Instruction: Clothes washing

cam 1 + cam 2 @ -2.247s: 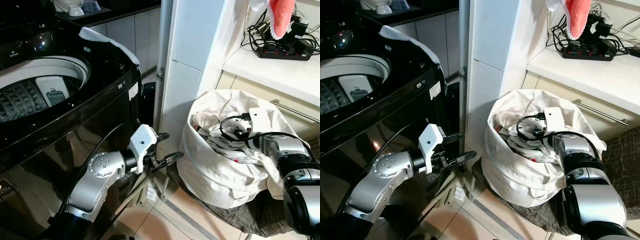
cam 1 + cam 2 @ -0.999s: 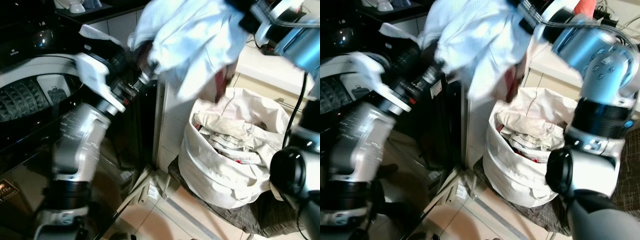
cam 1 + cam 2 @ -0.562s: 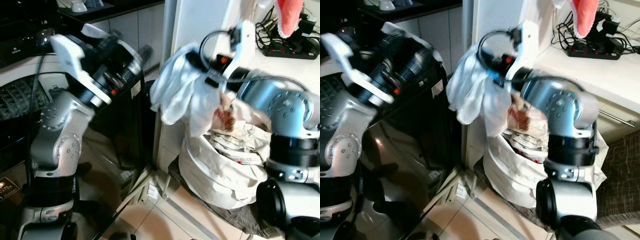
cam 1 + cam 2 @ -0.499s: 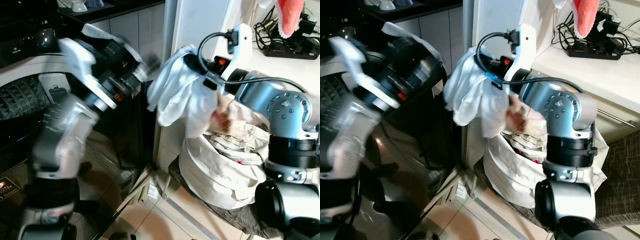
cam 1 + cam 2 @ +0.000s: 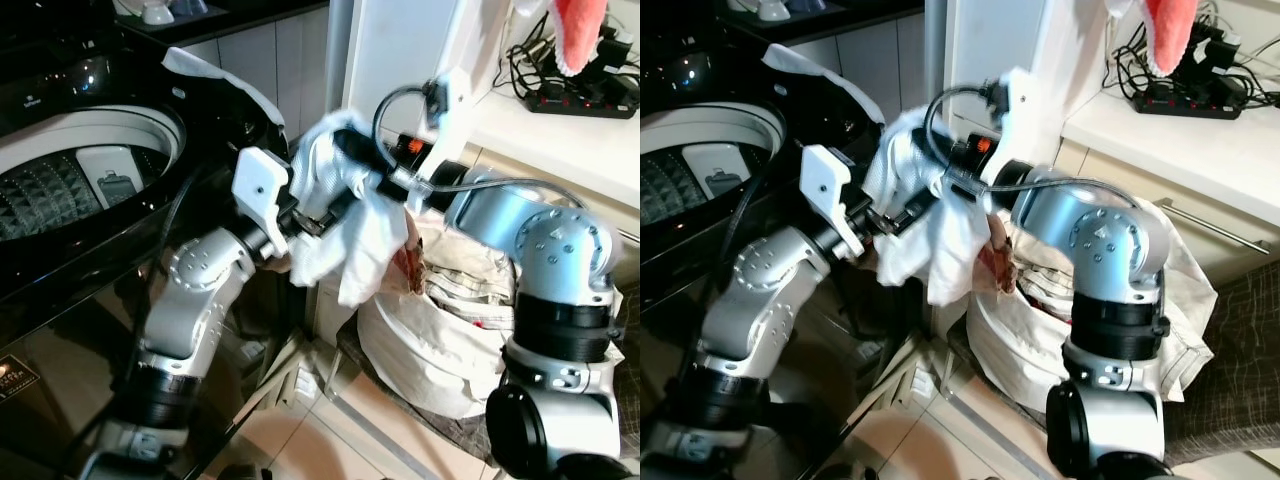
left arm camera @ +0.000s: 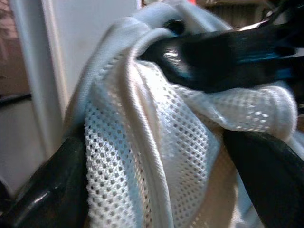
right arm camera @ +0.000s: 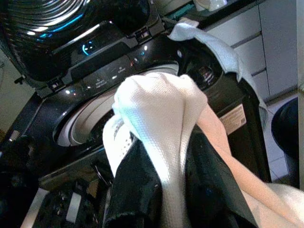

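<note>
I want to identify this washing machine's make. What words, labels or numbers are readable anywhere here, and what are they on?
None can be read.
Washing machine: small white print on its control panel, blurred.
White sticker on its front: too small.
Square badge at its lower front: cut off, illegible.
Glowing panel markings: blurred.

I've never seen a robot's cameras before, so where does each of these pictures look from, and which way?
Left and right eye views: head, looking down at both silver arms meeting at a white mesh garment between the washing machine and the laundry bag.
Left wrist view: along the left hand, garment close up.
Right wrist view: along the right hand, toward the washer.
All share the garment.
</note>
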Tool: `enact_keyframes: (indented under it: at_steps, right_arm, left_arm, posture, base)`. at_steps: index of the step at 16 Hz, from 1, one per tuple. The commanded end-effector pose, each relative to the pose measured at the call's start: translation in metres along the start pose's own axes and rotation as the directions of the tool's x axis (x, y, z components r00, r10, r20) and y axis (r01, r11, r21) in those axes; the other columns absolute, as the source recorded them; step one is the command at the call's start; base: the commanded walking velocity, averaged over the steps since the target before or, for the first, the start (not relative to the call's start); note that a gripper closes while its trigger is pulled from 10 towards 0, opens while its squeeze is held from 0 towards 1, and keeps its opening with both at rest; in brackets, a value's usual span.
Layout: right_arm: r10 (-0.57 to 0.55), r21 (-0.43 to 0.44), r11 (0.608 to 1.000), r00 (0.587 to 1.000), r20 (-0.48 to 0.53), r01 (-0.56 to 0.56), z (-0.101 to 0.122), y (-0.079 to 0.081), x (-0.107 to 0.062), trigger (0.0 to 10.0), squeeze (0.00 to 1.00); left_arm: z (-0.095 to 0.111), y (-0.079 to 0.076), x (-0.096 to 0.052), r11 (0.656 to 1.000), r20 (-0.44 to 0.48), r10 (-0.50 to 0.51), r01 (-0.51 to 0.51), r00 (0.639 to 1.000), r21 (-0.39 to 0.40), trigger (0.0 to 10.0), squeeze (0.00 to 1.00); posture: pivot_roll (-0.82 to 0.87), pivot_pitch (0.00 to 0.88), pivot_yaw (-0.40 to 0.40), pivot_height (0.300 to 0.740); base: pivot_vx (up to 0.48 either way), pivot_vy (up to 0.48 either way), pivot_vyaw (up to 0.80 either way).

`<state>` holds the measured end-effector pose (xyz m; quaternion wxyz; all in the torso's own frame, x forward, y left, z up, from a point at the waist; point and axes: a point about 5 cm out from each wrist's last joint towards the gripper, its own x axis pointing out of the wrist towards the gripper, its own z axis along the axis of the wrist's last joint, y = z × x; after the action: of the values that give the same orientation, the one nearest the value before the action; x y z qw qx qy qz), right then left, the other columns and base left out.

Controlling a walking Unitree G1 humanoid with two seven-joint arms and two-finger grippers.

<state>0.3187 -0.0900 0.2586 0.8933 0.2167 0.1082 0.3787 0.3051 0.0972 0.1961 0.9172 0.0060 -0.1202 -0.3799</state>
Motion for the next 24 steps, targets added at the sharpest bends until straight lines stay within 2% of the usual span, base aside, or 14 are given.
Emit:
enact_keyframes:
  at_steps: [1, 2, 3, 4, 5, 11, 24]
  right_arm:
    - [0.017, -0.005, 1.0, 1.0, 0.003, -0.017, 0.0, 0.006, -0.001, 0.0, 0.0]
    - [0.02, 0.004, 1.0, 1.0, -0.008, -0.02, -0.003, 0.007, 0.0, 0.0, 0.0]
    - [0.02, 0.007, 1.0, 1.0, -0.014, -0.02, -0.005, 0.008, 0.001, 0.0, 0.0]
    - [0.022, 0.011, 1.0, 1.0, -0.021, -0.022, -0.008, 0.009, 0.001, 0.0, 0.0]
    - [0.024, 0.014, 1.0, 0.999, -0.024, -0.024, -0.009, 0.01, 0.001, 0.0, 0.0]
    - [0.025, 0.023, 0.999, 1.0, -0.019, -0.025, -0.01, 0.014, 0.001, 0.0, 0.0]
    - [0.022, 0.029, 0.999, 0.999, -0.03, -0.021, -0.012, 0.014, 0.0, 0.0, 0.0]
  left_arm:
    - [0.001, -0.013, 0.002, 0.997, 0.021, -0.073, 0.073, 0.997, -0.012, 10.0, 0.53]
    - [-0.003, -0.019, 0.002, 0.994, 0.019, -0.107, 0.108, 0.994, -0.023, 10.0, 0.36]
    - [-0.005, -0.022, 0.002, 0.992, 0.016, -0.12, 0.12, 0.993, -0.04, 10.0, 0.14]
    - [-0.007, -0.024, 0.002, 0.99, 0.012, -0.131, 0.131, 0.991, -0.057, 10.0, 0.1]
    - [-0.008, -0.023, 0.002, 0.992, 0.003, -0.114, 0.114, 0.993, -0.06, 0.0, 0.08]
    - [-0.016, -0.006, -0.001, 1.0, -0.07, -0.02, 0.021, 0.997, 0.007, 0.0, 0.0]
    - [-0.021, -0.005, -0.004, 1.0, -0.107, -0.004, 0.003, 0.994, -0.003, 0.0, 0.0]
  posture:
    - [0.0, 0.0, -0.063, 0.74]
    - [0.0, 0.0, -0.065, 0.74]
    - [0.0, 0.0, -0.065, 0.74]
    - [0.0, 0.0, -0.065, 0.74]
    - [-0.01, 0.0, -0.064, 0.74]
    - [0.0, 0.0, -0.056, 0.74]
    - [0.0, 0.0, -0.058, 0.74]
  base:
    - [0.0, 0.0, 0.0]
    - [0.0, 0.0, 0.0]
    - [0.0, 0.0, 0.0]
    - [0.0, 0.0, 0.0]
    - [0.0, 0.0, 0.0]
    - [0.0, 0.0, 0.0]
    - [0.0, 0.0, 0.0]
